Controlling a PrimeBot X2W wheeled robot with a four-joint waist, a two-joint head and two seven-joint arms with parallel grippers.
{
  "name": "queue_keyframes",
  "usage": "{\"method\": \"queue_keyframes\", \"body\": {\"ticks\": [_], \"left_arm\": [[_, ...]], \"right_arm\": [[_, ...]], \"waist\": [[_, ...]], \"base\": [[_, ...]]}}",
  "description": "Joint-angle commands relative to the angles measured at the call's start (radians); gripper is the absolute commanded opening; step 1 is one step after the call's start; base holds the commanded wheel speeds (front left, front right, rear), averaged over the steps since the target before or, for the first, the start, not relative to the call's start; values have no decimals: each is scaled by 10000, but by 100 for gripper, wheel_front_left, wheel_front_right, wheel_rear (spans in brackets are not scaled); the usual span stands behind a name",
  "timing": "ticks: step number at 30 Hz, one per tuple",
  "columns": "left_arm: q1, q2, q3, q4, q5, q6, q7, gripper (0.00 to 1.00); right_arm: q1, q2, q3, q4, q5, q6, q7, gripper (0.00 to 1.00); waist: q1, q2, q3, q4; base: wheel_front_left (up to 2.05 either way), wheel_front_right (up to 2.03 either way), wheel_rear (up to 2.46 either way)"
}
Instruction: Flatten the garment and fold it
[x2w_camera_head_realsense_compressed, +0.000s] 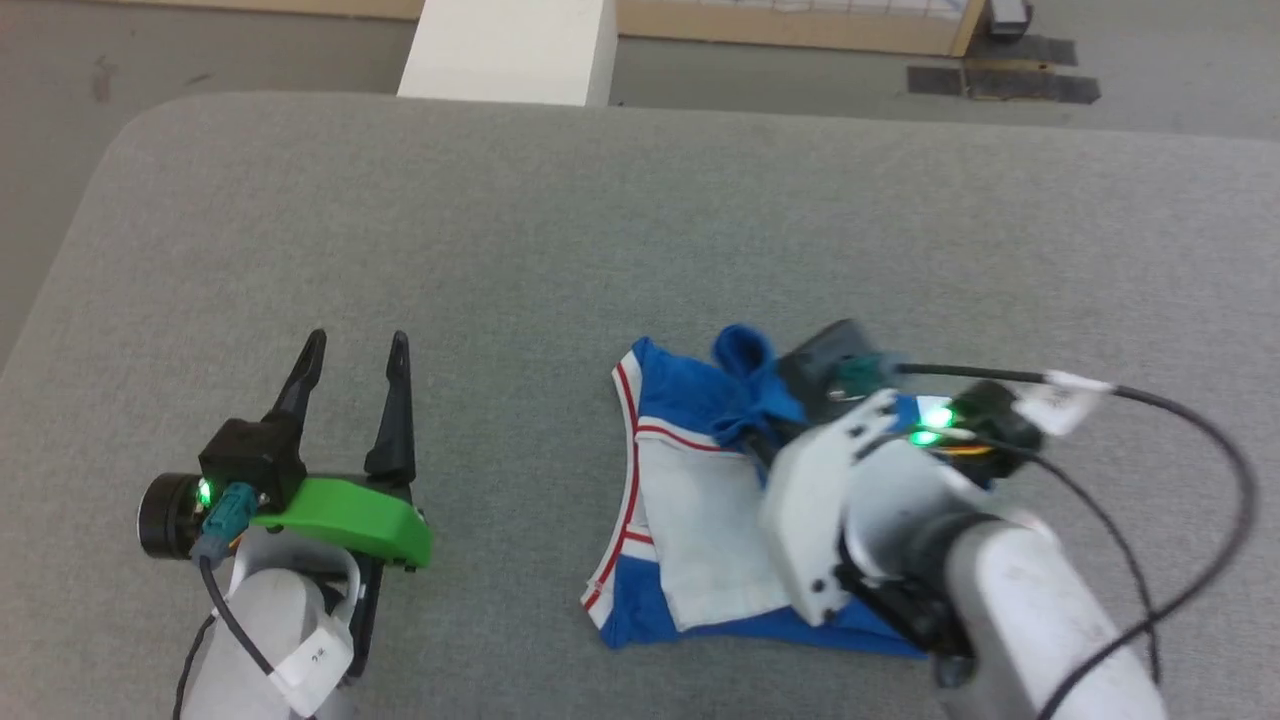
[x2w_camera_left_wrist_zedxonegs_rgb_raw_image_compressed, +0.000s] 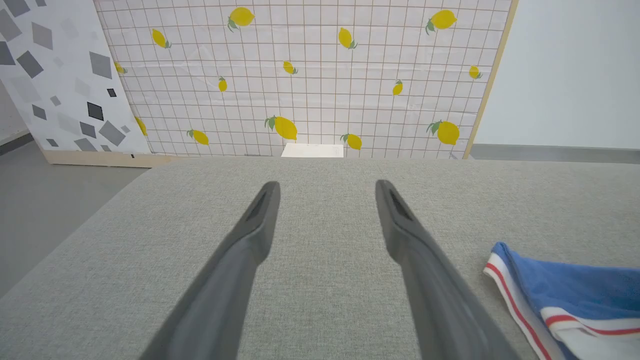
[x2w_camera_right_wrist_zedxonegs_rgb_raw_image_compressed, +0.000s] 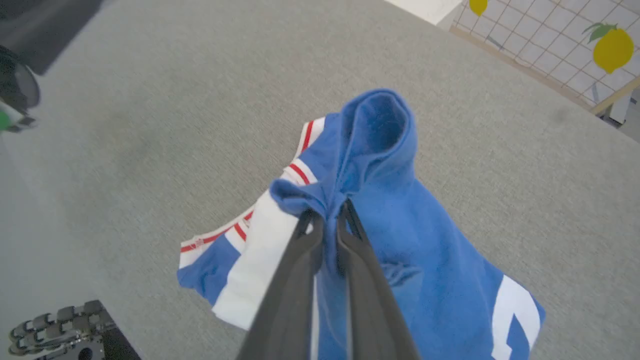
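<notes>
The garment (x2w_camera_head_realsense_compressed: 690, 490), bright blue with white sleeves and red-striped trim, lies bunched on the grey table at centre right. My right gripper (x2w_camera_right_wrist_zedxonegs_rgb_raw_image_compressed: 327, 212) is shut on a pinched fold of the garment's (x2w_camera_right_wrist_zedxonegs_rgb_raw_image_compressed: 430, 240) blue cloth, which puffs up into a hump past the fingertips. In the head view the right gripper (x2w_camera_head_realsense_compressed: 770, 425) sits over the garment's far part, its fingers mostly hidden by the wrist. My left gripper (x2w_camera_head_realsense_compressed: 355, 345) rests open over bare table well to the left of the garment, nothing between its fingers (x2w_camera_left_wrist_zedxonegs_rgb_raw_image_compressed: 260, 215). A striped corner of the garment (x2w_camera_left_wrist_zedxonegs_rgb_raw_image_compressed: 565, 295) lies to its right.
The grey padded table (x2w_camera_head_realsense_compressed: 560, 230) stretches wide beyond and around the garment, with a rounded far-left corner. A white block (x2w_camera_head_realsense_compressed: 510, 50) stands behind its far edge. A lemon-print panel (x2w_camera_left_wrist_zedxonegs_rgb_raw_image_compressed: 310, 75) and grey floor lie beyond. A black cable (x2w_camera_head_realsense_compressed: 1200, 500) loops off my right wrist.
</notes>
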Motion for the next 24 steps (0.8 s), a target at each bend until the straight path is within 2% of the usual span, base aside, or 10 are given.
{"method": "queue_keyframes", "body": {"ticks": [1,9,10,11,12,14,18,24], "left_arm": [[-227,-76,20,-54,143,-81,-47,100],[-389,-204,131,-4,262,-176,-47,100],[-388,-221,141,0,279,-183,-47,100],[-381,-242,155,10,301,-191,-47,100],[-369,-257,169,21,315,-197,-47,100],[-325,-276,216,42,337,-212,-47,100],[-214,-308,294,66,377,-242,-47,100],[30,-315,459,25,406,-278,-47,100]], "right_arm": [[-309,22,267,509,145,-15,-321,0],[-1441,29,1414,3405,1099,-15,-1656,0],[-1516,29,1515,3612,1242,-15,-1725,24],[-1593,30,1634,3777,1419,-15,-1841,72],[-1629,30,1665,3858,1581,-15,-1955,100],[-1679,30,1654,3864,1926,-15,-2338,100],[-1518,30,1095,3033,2574,-15,-3849,100],[-249,31,-1091,1164,2583,-15,-6695,100]], "waist": [[0,0,286,264],[0,0,573,439],[0,0,573,442],[0,0,559,437],[0,0,539,421],[0,0,466,353],[0,0,237,187],[0,0,-158,-92]], "base": [[0,0,0],[0,0,0],[0,0,0],[0,0,0],[0,0,0],[0,0,0],[0,0,0],[0,0,0]]}}
